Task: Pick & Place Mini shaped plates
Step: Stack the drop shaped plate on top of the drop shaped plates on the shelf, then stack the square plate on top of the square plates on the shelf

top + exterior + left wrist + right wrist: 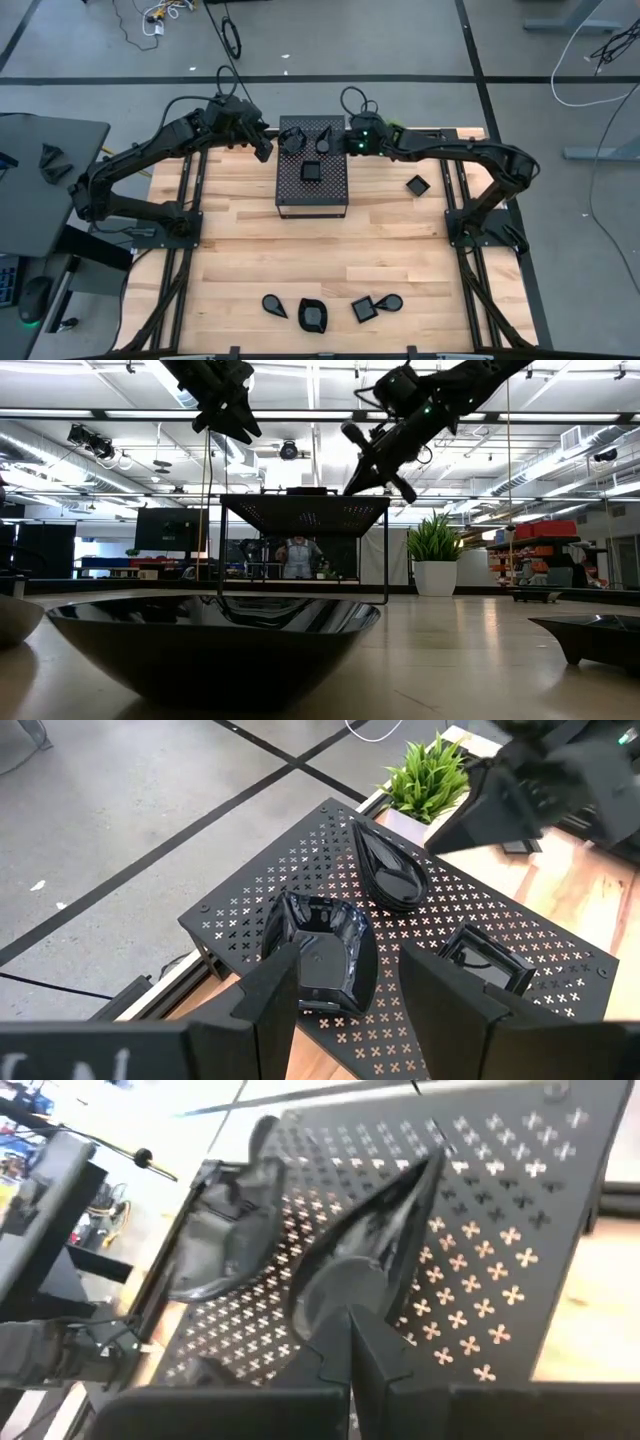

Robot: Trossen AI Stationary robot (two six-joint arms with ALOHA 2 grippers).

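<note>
- Mini shaped plates lie in three groups: three on the perforated box [312, 172] at the worktop's [300, 250] 12 o'clock edge, one square plate [417, 184] alone on the wood toward 2 o'clock, and a row of plates [330, 308] along the 6 o'clock edge.
- On the box top, from my left wrist, I make out a rounded-leaf plate [322, 952], a teardrop plate [390, 870] and a small square plate [484, 960]; the square one is partly cut off behind my own finger.
- My left tool [262, 142] hangs at the box's 9 o'clock corner, fingers part open and holding nothing, the leaf plate lying just beyond them.
- My right tool [340, 137] sits at the box's 3 o'clock edge with its fingers pressed together; the teardrop plate's round end lies right at them, but I cannot tell whether they touch it.
- From overhead my arms reach only the box's far corners, so those plates are in plain view.
- At worktop level a near plate [215, 640] fills the foreground, with other plates of the row showing at either side of it; the potted plant [436, 555] stands to the right of the box.
</note>
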